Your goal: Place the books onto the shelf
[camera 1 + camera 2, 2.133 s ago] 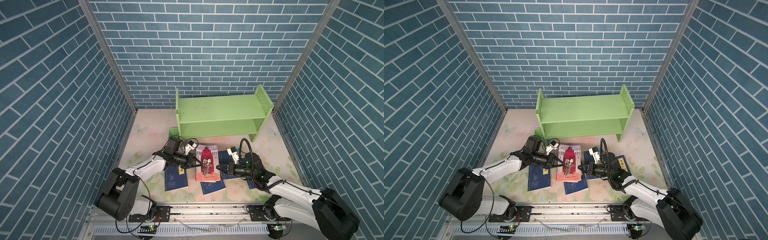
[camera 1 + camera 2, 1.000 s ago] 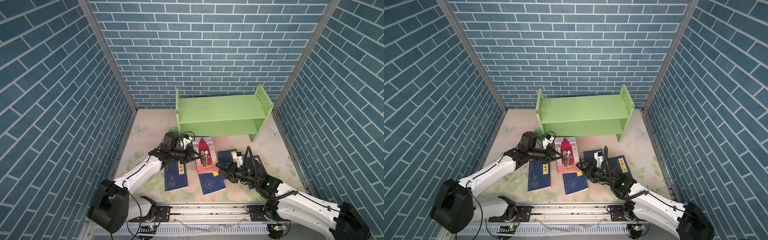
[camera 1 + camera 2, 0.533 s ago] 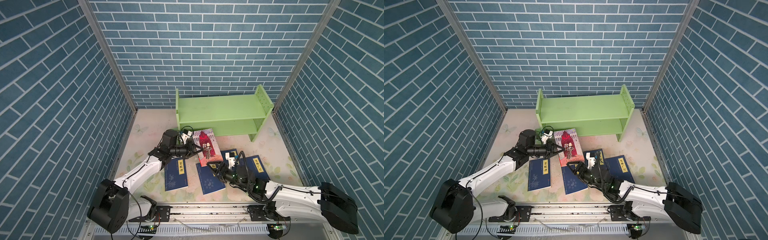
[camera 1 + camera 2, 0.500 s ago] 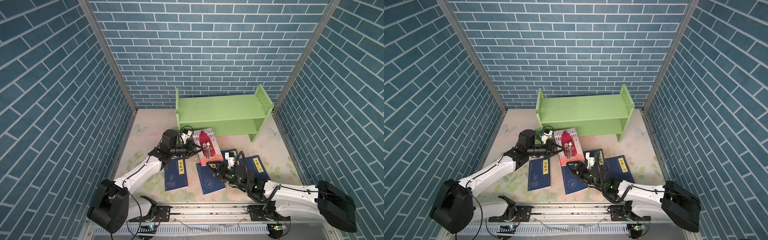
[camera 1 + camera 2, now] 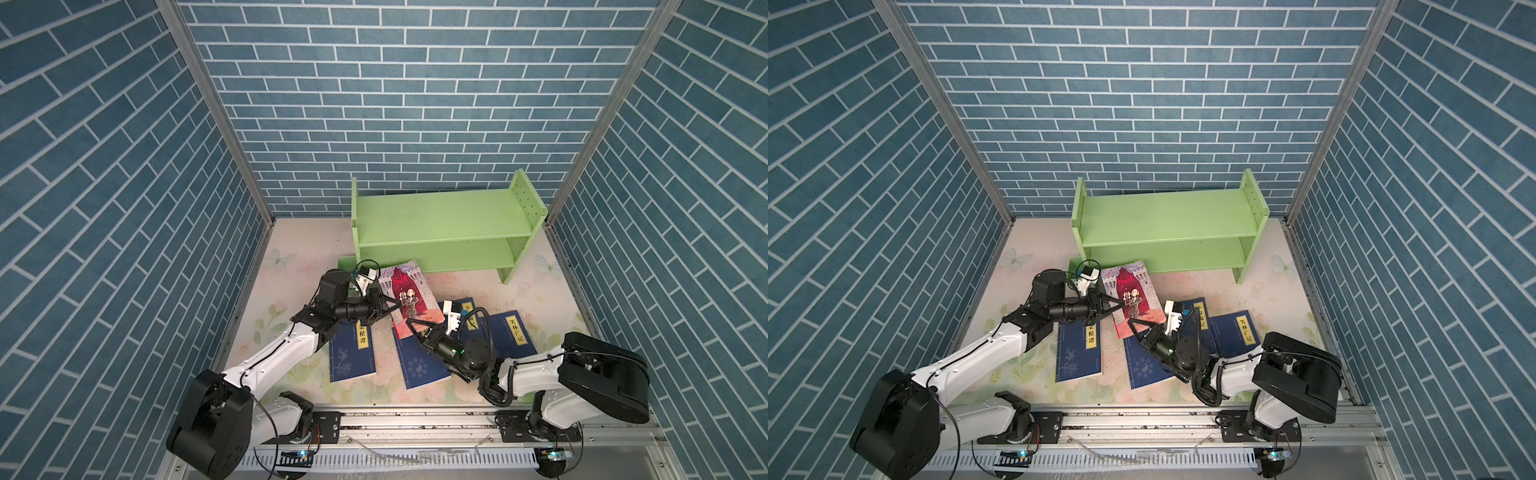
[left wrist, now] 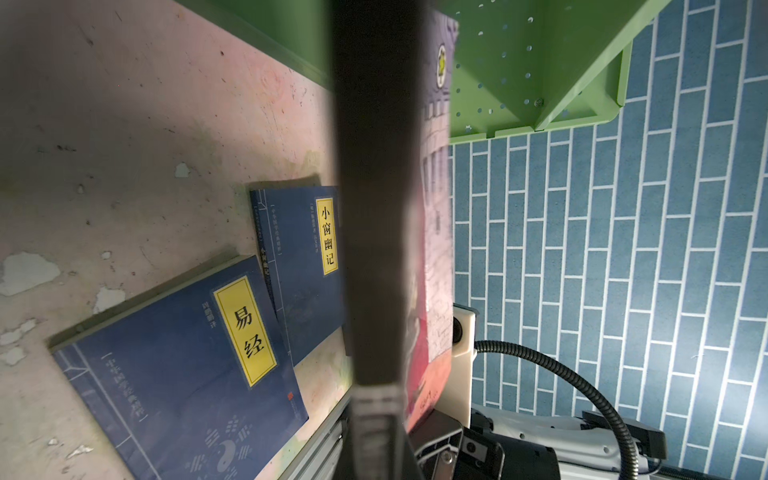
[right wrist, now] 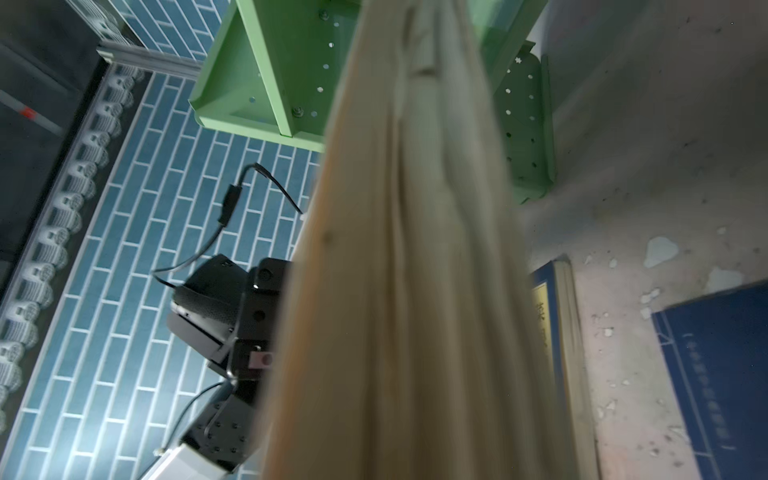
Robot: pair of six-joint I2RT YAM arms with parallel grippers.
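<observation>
Your right fingers (image 5: 415, 326) were spread a second ago, out among the blue books (image 5: 417, 365). They have now come in at the near end of the red-and-grey book (image 5: 405, 291) and pressed together on its lower edge. The right wrist view agrees: the book's page edge fills the middle of it. Your left fingers (image 5: 390, 306) stay pinched on the same book's left edge. Over the last two seconds they have lifted it higher and swung its far end towards the shelf (image 5: 436, 216). The book now hangs tilted between two holds, its far corner just in front of the lower tier. I read this as a hand-over, or a steadying before the insert. One hold will probably have to let go before the book can go in.

Around you, nearest first, four blue books lie flat on the table. One is by the left arm, one is below the right fingers, and two are further right, with the right arm lying across one of them. No book is on the shelf yet, and both tiers are bare. The left wrist camera's cable (image 5: 368, 262) loops just beside the book's far corner, so mind it as you push forward. The small green cup (image 5: 347, 262) sits at the shelf's left foot, close to where the left arm would travel. The upper board sits over the lower tier, so a book this tilted may catch on it.
</observation>
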